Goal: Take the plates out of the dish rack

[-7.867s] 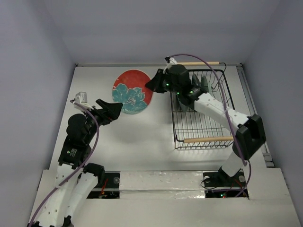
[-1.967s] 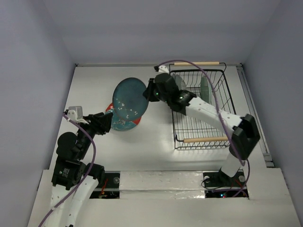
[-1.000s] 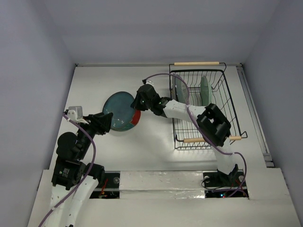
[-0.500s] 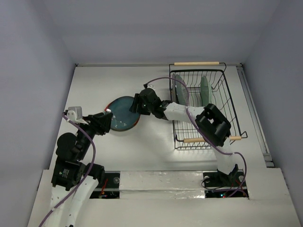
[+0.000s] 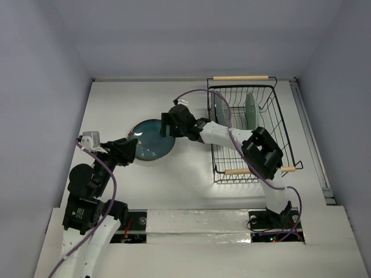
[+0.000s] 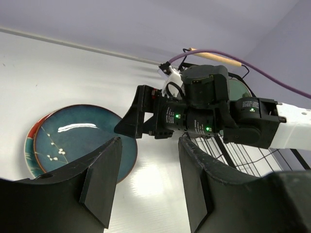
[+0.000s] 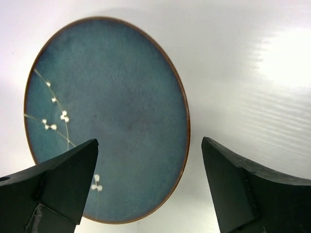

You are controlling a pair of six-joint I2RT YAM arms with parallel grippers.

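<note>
The dark teal plate (image 5: 149,140) lies flat on the worktop (image 5: 191,168), left of the dish rack (image 5: 225,161) and apart from it, with bare surface on its near and far sides. The right claw (image 5: 166,126) hangs over the plate's right rim, jaws spread wide and empty. Its own camera shows the left finger overlapping the disc's lower left part and the right finger outside its right rim, with white blossom sprigs toward the left. The left claw (image 5: 132,149) sits at the plate's left edge, fingers moderately parted with nothing between them. Only the left wrist view plainly shows a red plate (image 6: 29,145) — a sliver of rim beneath the teal one. In the rack's far half two pale plates (image 5: 221,108) stand on edge, their long axes running near-to-far, a gap between them.
</note>
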